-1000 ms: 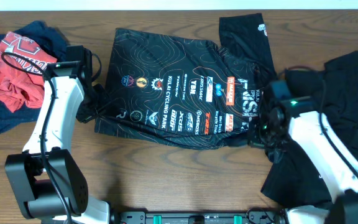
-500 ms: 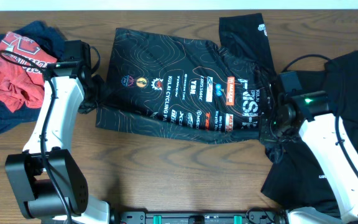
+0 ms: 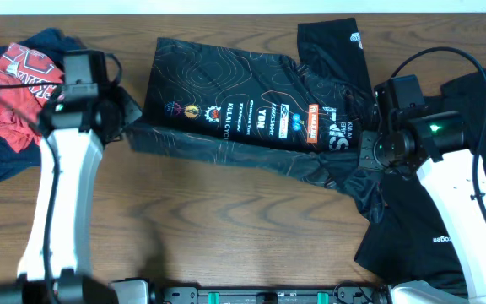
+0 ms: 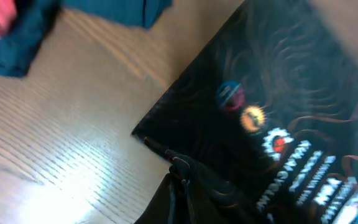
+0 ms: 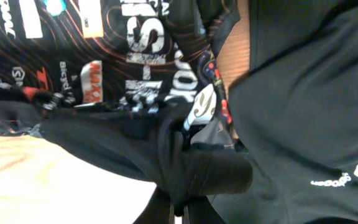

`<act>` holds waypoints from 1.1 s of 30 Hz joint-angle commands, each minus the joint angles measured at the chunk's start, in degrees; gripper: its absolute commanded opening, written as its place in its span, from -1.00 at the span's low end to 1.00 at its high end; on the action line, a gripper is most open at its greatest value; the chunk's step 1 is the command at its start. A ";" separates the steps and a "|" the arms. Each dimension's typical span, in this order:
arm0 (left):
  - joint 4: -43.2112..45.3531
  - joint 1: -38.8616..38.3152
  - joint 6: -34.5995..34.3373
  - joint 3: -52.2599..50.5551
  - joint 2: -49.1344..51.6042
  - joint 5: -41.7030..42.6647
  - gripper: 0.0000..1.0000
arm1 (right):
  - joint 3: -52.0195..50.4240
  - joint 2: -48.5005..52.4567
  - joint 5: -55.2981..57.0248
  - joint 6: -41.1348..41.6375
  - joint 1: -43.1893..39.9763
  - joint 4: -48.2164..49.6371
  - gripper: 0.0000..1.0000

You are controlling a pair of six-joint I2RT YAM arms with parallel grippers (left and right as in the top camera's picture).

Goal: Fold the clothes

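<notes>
- Folding the cycling jersey [image 3: 226,101], spread on the table [image 3: 226,228]: left fingers [image 4: 194,182] and right fingers [image 5: 164,214] each pinch its near hem.
- Carry both ends level, taut, onto the far edge.

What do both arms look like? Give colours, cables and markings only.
Left arm and right arm: white shells, black joints and wrist blocks. Thin black cables loop off each wrist. The right arm carries a lit green light and small dark lettering, too small to read.
</notes>
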 commanded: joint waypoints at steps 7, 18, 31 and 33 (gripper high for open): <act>-1.95 0.09 1.22 0.09 -4.37 -3.23 -0.87 | 1.20 -0.79 2.14 -2.16 -3.65 3.58 -0.97; -6.47 0.09 0.57 0.07 -3.89 -3.19 -0.88 | 1.86 0.55 2.99 -7.41 -8.55 7.15 -0.98; -16.15 -0.26 -1.40 0.07 -4.26 -2.97 -0.88 | 6.21 4.68 2.95 -7.17 -8.85 7.85 -0.98; -16.74 -0.57 -1.38 0.07 -4.57 -2.99 -0.88 | 7.89 4.68 2.05 -7.19 -8.79 7.13 -0.98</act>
